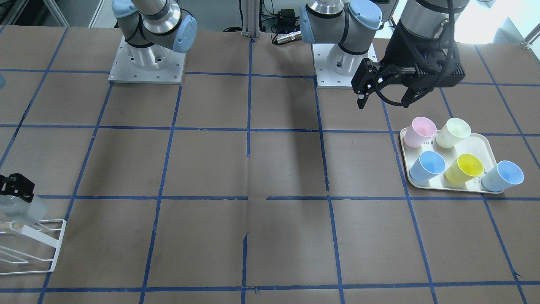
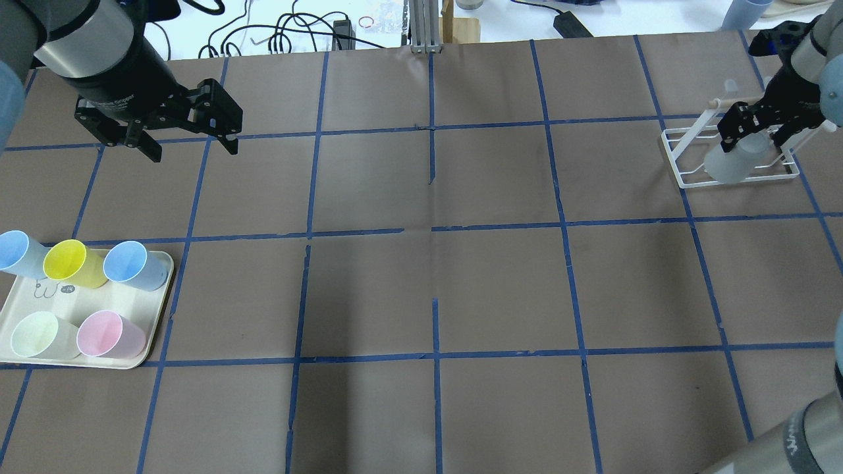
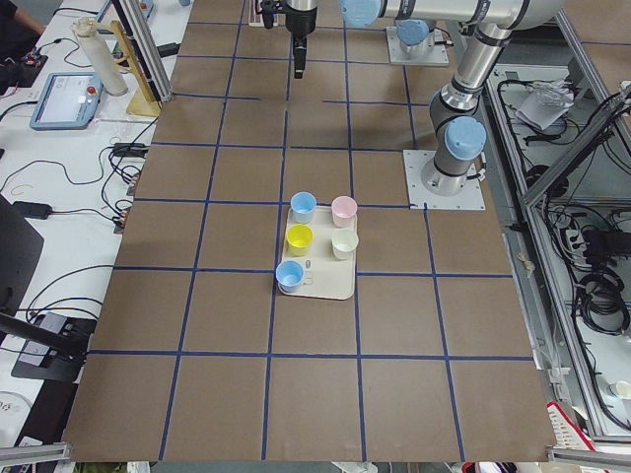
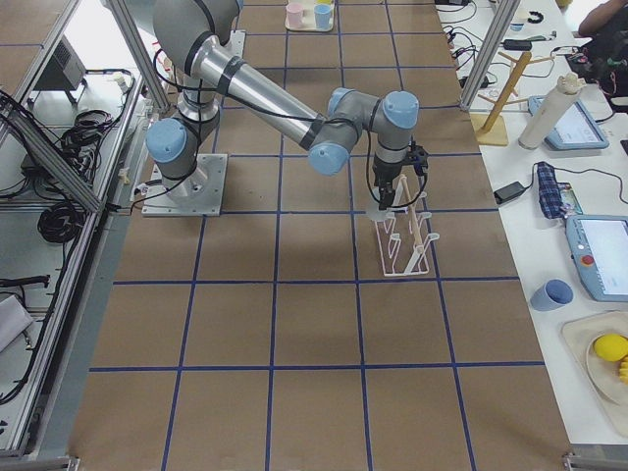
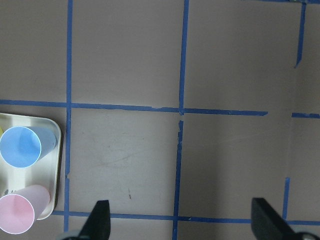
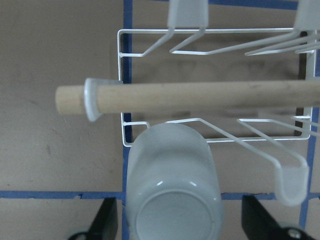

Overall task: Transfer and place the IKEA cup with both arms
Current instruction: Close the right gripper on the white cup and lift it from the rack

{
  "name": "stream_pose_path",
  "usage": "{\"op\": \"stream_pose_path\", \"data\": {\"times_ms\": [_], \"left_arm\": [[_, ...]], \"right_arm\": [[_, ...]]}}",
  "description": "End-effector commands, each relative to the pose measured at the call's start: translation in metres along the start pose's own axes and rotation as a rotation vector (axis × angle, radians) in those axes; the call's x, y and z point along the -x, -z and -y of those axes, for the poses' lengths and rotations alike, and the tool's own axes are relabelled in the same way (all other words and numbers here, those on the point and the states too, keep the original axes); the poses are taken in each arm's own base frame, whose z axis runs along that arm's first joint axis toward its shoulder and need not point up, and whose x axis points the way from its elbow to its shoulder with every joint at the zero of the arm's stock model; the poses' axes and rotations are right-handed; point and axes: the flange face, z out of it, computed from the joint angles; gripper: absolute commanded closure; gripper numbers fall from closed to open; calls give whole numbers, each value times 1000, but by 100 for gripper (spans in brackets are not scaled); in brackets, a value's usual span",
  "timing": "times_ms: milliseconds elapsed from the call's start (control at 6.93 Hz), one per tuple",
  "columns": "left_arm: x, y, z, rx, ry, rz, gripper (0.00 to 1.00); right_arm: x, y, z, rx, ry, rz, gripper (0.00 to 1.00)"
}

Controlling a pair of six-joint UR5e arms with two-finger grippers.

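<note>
IKEA cup (image 6: 172,185) upended on white wire rack (image 6: 120,90), robot's right end of surface. Right gripper (image 6: 181,220) spread, straddling cup, gap showing. Left gripper (image 2: 193,153) spread, empty. Cup likely light, stiff and slick; pinch mid-wall.

Illumination: bright, diffuse, overhead. Broad soft-edged shadows cross the brown paper-covered surface (image 2: 369,296). Glare washes out the front-facing view's top right corner. In the right wrist view, the pale grey plastic tumbler (image 6: 172,200) renders slightly soft.
</note>
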Motion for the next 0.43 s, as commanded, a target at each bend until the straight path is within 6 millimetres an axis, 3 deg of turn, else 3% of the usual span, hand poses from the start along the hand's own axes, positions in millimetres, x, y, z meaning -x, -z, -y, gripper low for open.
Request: {"op": "stream_pose_path", "data": {"times_ms": [0, 289], "left_arm": [[0, 0, 0, 1, 0, 0, 0], [0, 0, 0, -1, 0, -1, 0]], "right_arm": [[2, -1, 0, 3, 0, 4, 26], [4, 5, -1, -2, 0, 3, 49]]}}
